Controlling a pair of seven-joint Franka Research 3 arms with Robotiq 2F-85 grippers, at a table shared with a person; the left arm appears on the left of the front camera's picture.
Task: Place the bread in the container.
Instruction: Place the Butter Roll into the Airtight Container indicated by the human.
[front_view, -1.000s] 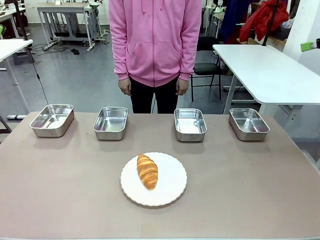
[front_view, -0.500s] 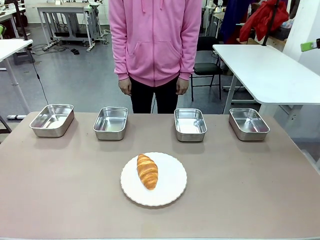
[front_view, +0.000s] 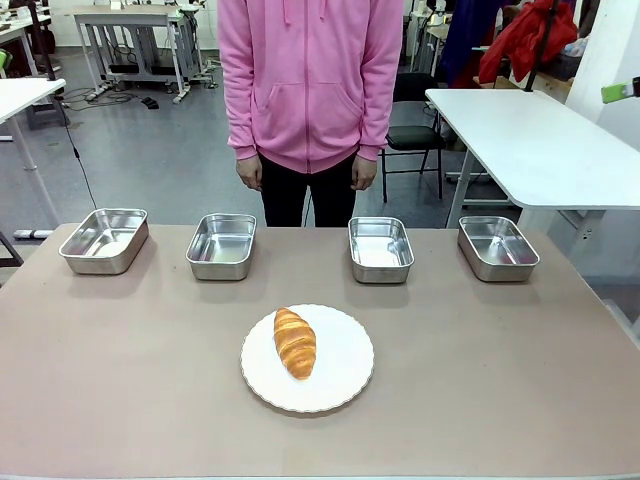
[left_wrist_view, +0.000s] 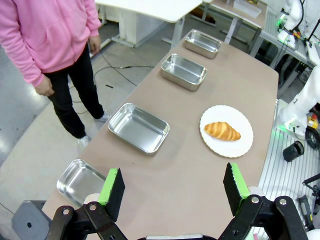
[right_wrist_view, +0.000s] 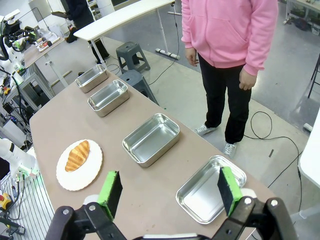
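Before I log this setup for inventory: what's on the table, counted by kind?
Steel trays: 4
White plate: 1
Croissant: 1
Total: 6

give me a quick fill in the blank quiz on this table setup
The croissant lies on a round white ____.
Behind it, ____ steel trays stand in a row, all empty.
The person wears a ____ hoodie.
The left gripper and right gripper are both ____.
Missing words: plate; four; pink; open.
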